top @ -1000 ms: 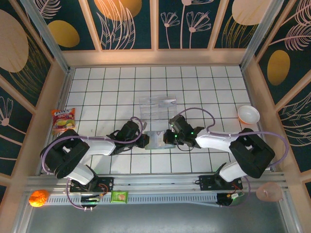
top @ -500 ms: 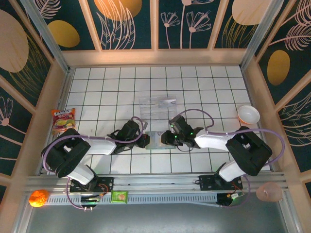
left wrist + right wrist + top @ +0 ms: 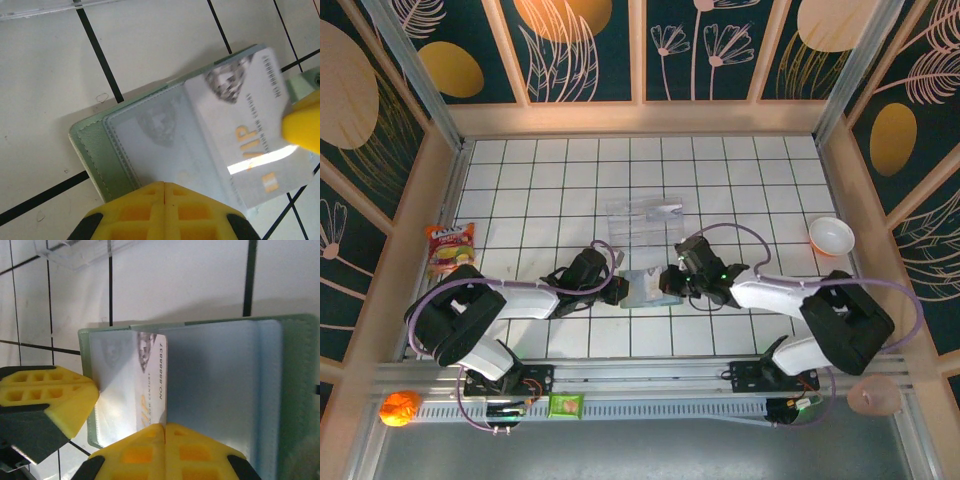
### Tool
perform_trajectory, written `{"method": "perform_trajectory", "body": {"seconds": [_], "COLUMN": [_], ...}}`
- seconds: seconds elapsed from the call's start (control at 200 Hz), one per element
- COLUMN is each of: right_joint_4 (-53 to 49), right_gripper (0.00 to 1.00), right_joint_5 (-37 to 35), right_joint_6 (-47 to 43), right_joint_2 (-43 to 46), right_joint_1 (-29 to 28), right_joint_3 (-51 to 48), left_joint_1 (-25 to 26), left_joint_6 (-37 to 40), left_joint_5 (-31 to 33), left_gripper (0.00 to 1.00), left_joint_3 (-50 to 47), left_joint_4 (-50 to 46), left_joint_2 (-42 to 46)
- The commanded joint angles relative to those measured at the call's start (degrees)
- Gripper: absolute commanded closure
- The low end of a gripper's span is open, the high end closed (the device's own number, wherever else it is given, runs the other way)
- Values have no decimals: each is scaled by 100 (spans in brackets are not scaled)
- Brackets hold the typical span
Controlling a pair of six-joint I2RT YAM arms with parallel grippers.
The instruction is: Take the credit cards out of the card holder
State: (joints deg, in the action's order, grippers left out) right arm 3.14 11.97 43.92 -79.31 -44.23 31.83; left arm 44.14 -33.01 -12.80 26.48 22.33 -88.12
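The card holder (image 3: 642, 289) lies open on the white tiled desk (image 3: 740, 180), a little toward 6 o'clock from the middle, with an arm at each side. The left pincer (image 3: 620, 291) comes in from the holder's 9 o'clock. In the left wrist view its yellow fingers (image 3: 130, 210) are pressed together with only a thin seam between them, clamped on the holder's grey-green edge. The right pincer (image 3: 666, 284) reaches in from 3 o'clock. Its fingers are likewise closed, and they pinch the lower edge of a silvery credit card (image 3: 147, 380) marked VIP in gold. The card stands partly out of its clear sleeve and is tilted across the panel. Clear plastic rectangles (image 3: 642, 217) lie just beyond the holder at 12 o'clock. A white bowl (image 3: 831, 236) sits toward 3 o'clock and a snack packet (image 3: 450, 248) toward 9 o'clock.
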Motion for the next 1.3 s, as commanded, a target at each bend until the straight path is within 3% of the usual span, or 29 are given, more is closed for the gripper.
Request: {"method": "perform_trajectory", "body": {"seconds": [0.0, 0.12, 0.25, 0.395, 0.515, 0.696, 0.941, 1.296], "right_joint_4": [-699, -769, -336, 386, 1161, 2588, 3926, 4612], "right_gripper": [100, 100, 100, 100, 100, 100, 100, 100], "right_joint_5": [-641, -818, -719, -99, 472, 1271, 1643, 1708], "right_joint_6": [-100, -344, -852, -1245, -1260, -819, -272, -53], "right_joint_2": [438, 964, 1536, 2039, 2245, 2325, 2195, 1866], "right_joint_1": [46, 56, 126, 330, 453, 598, 583, 451], "right_joint_3": [-72, -102, -249, -394, -568, -978, -1247, -1151], "left_joint_1": [-9, -54, -158, -346, -655, -934, -948, -943], "left_joint_6": [67, 56, 67, 85, -392, -1398, -2102, -2209], "left_joint_5": [74, 19, -104, -538, -1270, -2369, -2711, -2791], "left_gripper": [100, 100, 86, 70, 63, 53, 51, 62], "left_joint_3": [40, 118, 163, -70, -512, -943, -1074, -1055], "left_joint_4": [-414, -341, -147, 584, 1947, 4305, 5714, 5781], "left_joint_2": [26, 193, 729, 1548, 1830, 1466, 927, 814]}}
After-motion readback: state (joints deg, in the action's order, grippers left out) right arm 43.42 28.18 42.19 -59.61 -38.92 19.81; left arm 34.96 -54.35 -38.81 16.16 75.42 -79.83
